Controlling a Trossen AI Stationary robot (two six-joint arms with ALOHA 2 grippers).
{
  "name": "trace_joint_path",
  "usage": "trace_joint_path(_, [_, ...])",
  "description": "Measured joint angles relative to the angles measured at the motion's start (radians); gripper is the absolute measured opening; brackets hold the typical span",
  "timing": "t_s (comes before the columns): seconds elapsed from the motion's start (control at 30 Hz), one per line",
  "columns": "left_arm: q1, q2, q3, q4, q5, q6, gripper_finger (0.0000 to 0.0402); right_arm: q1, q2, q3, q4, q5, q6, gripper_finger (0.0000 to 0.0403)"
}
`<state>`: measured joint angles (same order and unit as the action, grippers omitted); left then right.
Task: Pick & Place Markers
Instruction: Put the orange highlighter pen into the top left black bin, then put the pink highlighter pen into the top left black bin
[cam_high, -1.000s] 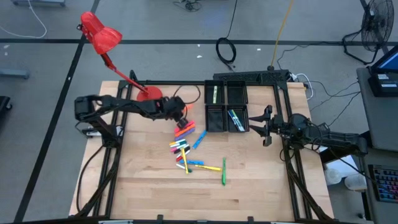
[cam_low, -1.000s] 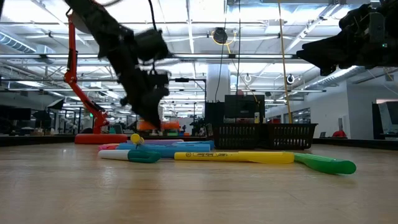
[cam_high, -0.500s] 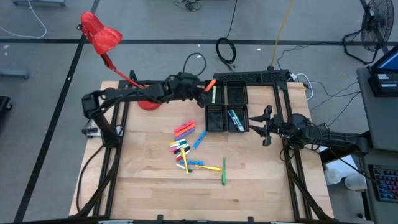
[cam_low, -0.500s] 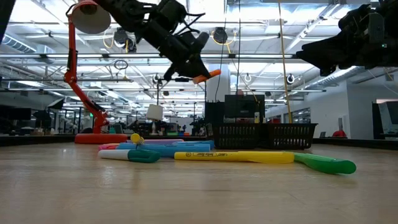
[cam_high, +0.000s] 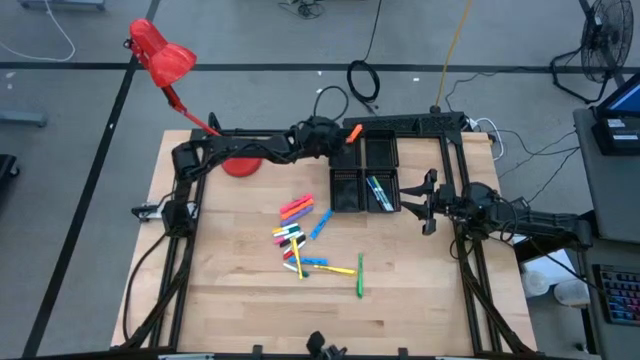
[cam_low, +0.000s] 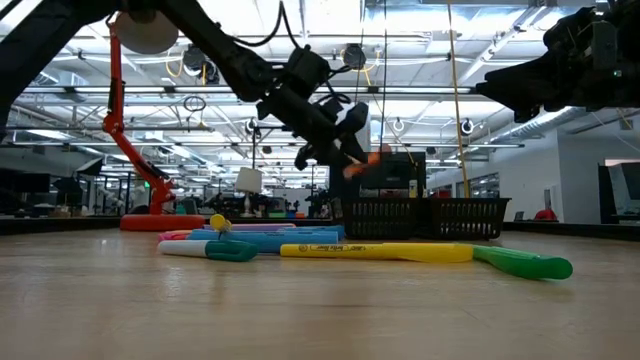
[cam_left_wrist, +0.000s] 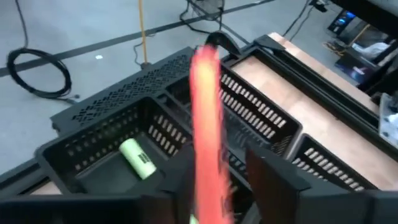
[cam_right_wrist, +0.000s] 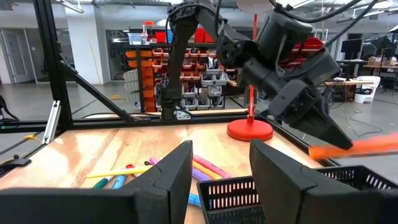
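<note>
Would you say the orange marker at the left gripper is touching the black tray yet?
Apart. In the low view the orange marker hangs at the left gripper, with clear air between it and the black tray below.

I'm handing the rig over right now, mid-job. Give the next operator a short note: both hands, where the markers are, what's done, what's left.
Left hand: above the black tray, at its far-left compartment, with an orange marker between its fingers; the grip is letting go.
Right hand: open, empty, waiting beside the tray's right side.
Done: a green marker lies in one compartment, teal ones in another.
Left: the loose pile mid-table, plus the yellow and green markers nearer the front edge.
</note>
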<state>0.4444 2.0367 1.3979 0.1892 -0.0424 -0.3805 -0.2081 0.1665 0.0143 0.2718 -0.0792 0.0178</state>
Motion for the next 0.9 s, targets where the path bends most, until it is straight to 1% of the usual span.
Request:
trace_joint_path(0.13, [0.013, 0.003, 0.000, -0.012, -0.016, 0.000, 0.0181, 0.000, 0.000, 0.000, 0.000, 0.000, 0.000, 0.0146])
trace_joint_path(0.23, [0.020, 0.003, 0.000, -0.011, -0.021, 0.009, 0.0193, 0.000, 0.000, 0.000, 0.000, 0.000, 0.000, 0.0146])
trace_joint_path(0.33, [0.022, -0.003, 0.000, -0.011, -0.011, 0.031, 0.0195, 0.000, 0.000, 0.000, 0.000, 0.000, 0.000, 0.0146])
trace_joint_path(0.4, [0.024, -0.009, 0.000, -0.015, 0.026, 0.050, 0.0195, 0.000, 0.000, 0.000, 0.000, 0.000, 0.000, 0.0146])
trace_joint_path(0.47, [0.027, -0.017, 0.000, -0.017, 0.087, 0.081, 0.0192, 0.000, 0.000, 0.000, 0.000, 0.000, 0.000, 0.0146])
trace_joint_path(0.57, [0.027, -0.039, 0.000, -0.042, 0.196, 0.166, 0.0185, 0.000, 0.000, 0.000, 0.000, 0.000, 0.000, 0.0146])
trace_joint_path(0.63, [0.025, -0.058, 0.000, -0.067, 0.240, 0.239, 0.0178, 0.000, 0.000, 0.000, 0.000, 0.000, 0.000, 0.0146])
trace_joint_path(0.7, [0.019, -0.093, 0.000, -0.157, 0.266, 0.308, 0.0169, 0.000, 0.000, 0.000, 0.000, 0.000, 0.000, 0.0146])
trace_joint_path(0.77, [0.008, -0.128, 0.001, -0.237, 0.267, 0.374, 0.0159, 0.000, 0.001, 0.000, 0.000, 0.000, 0.000, 0.0146])
trace_joint_path(0.8, [0.004, -0.151, 0.001, -0.301, 0.268, 0.398, 0.0154, 0.000, 0.001, 0.000, -0.001, 0.000, 0.000, 0.0146])
trace_joint_path(0.9, [-0.017, -0.212, 0.001, -0.454, 0.249, 0.442, 0.0139, 0.000, 0.003, 0.000, -0.001, 0.000, 0.000, 0.0146])
